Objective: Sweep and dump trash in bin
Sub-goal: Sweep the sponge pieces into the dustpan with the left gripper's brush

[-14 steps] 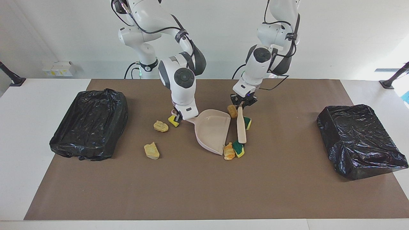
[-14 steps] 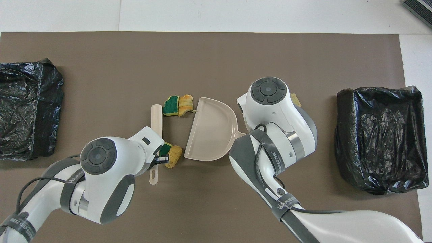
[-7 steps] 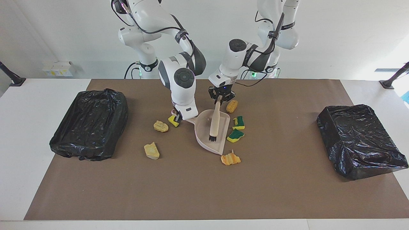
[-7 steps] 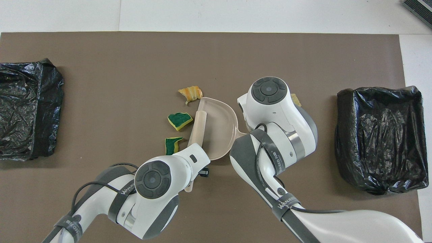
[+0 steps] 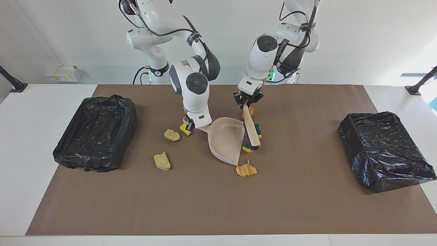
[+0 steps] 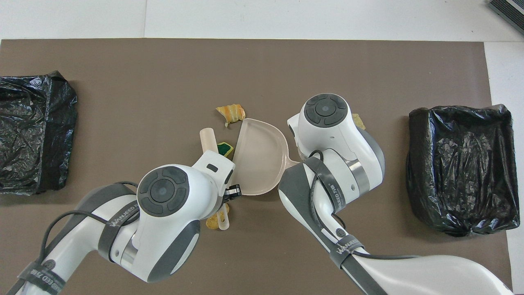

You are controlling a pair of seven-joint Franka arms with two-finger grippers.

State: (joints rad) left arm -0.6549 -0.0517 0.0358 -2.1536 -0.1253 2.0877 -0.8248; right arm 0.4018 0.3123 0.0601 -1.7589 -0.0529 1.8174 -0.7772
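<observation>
While the right end effector (image 5: 189,125) pins the dustpan (image 5: 227,138), the left end effector (image 5: 248,100) angles the brush (image 5: 251,128)

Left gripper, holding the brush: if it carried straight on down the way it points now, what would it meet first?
The left gripper points down along the brush. Just below it lies the tan scrap by the dustpan rim, so probably that first, though depth is unclear.

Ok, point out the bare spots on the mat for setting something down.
Bare mat runs along the edge farthest from the robots, past the orange scrap. More lies between the dustpan and the bin at the left arm's end. It is crowded around the dustpan, where the brush, sponge pieces and both arms' tools gather.
</observation>
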